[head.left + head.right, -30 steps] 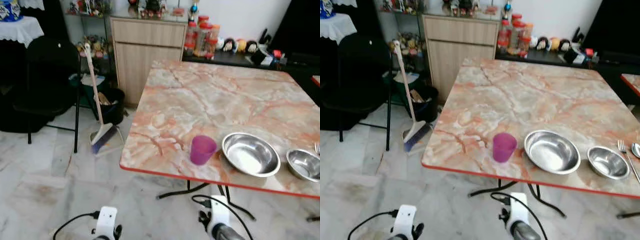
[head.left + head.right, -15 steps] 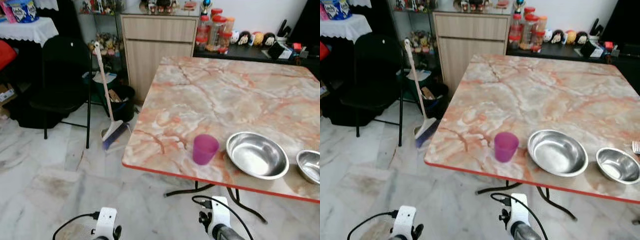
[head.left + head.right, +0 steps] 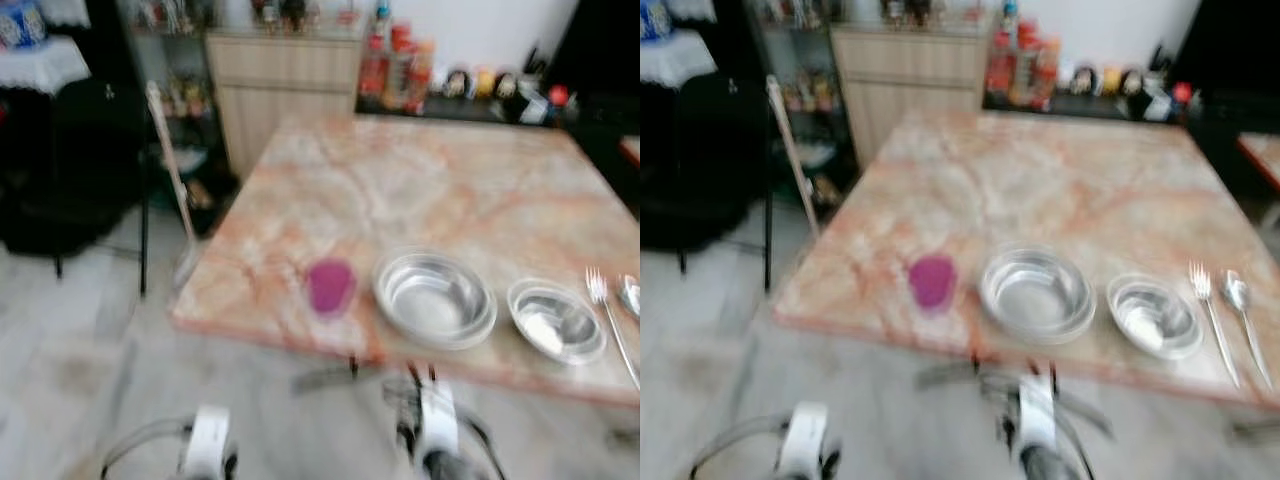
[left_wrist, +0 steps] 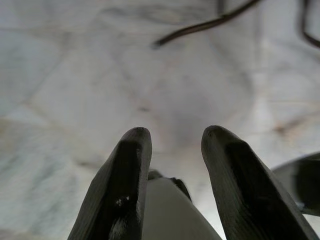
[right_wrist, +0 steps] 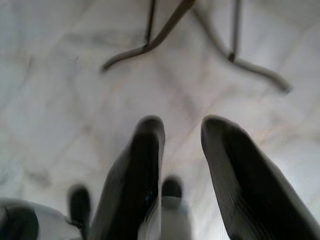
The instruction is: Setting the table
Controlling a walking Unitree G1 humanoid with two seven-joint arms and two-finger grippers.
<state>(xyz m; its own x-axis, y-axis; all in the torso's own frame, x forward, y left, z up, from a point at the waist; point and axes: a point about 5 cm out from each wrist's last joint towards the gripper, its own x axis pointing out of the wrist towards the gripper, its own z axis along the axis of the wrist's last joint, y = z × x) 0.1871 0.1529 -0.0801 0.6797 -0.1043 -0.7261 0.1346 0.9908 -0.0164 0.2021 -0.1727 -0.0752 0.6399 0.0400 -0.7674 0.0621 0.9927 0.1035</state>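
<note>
A purple cup (image 3: pixel 330 286) stands near the front edge of the marble table (image 3: pixel 420 190). To its right sit a large steel bowl (image 3: pixel 434 299) and a small steel bowl (image 3: pixel 556 320). A fork (image 3: pixel 1208 310) and a spoon (image 3: pixel 1243 312) lie at the right end. Both arms hang low in front of the table, the left arm (image 3: pixel 208 448) and the right arm (image 3: pixel 436 440). My left gripper (image 4: pixel 172 137) is open above the floor with nothing between its fingers. My right gripper (image 5: pixel 182 125) is open too, over the floor near the table's legs (image 5: pixel 165 30).
A broom (image 3: pixel 170 170) leans beside the table's left side, near a black chair (image 3: pixel 90 160). A wooden cabinet (image 3: pixel 285 85) stands behind, with jars (image 3: pixel 395 65) and small figures along the back wall. Pale marble floor (image 3: pixel 80 380) lies between me and the table.
The whole picture has swung and blurred, so the camera moved. The fork and spoon have come into view at the right. The tableware has not moved on the table.
</note>
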